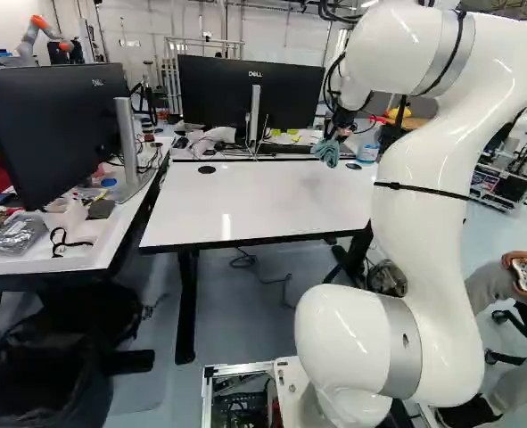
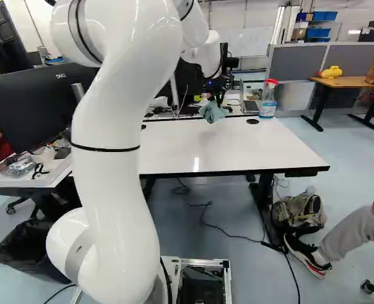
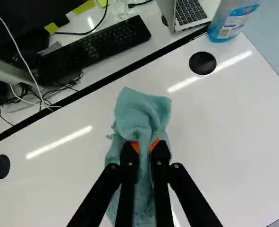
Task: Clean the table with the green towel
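And here's the white arm [image 2: 114, 158] reaching out over the desk [image 2: 243, 145], the green towel [image 3: 141, 113] in its grasp! The tool [image 3: 145, 149] is nearly closed, only a narrow gap left between its orange pads [image 3: 156, 143], and that gap is filled with bunched cloth pinched from both sides; one fold puffs up ahead of the fingers, the rest trails beneath them. Both base views put the towel over by the far side of the white top, seemingly hanging above it rather than pressed to it, so I'd call this the carrying stage, just ahead of a wiping stroke. What does the next move want? Down it must go, gently, until the loose cloth lies against the surface, then a sweep across the open white with light, even pressure and the grip kept firm. Watch that far edge! Beyond the dark strip sit the keyboard [image 3: 94, 45] and the laptop [image 3: 190, 14] on the neighbouring desk [image 3: 139, 53], and the spray bottle [image 3: 230, 21] stands right by the corner, so a stroke drawn back towards the base looks the safer line, steering well shy of that bottle
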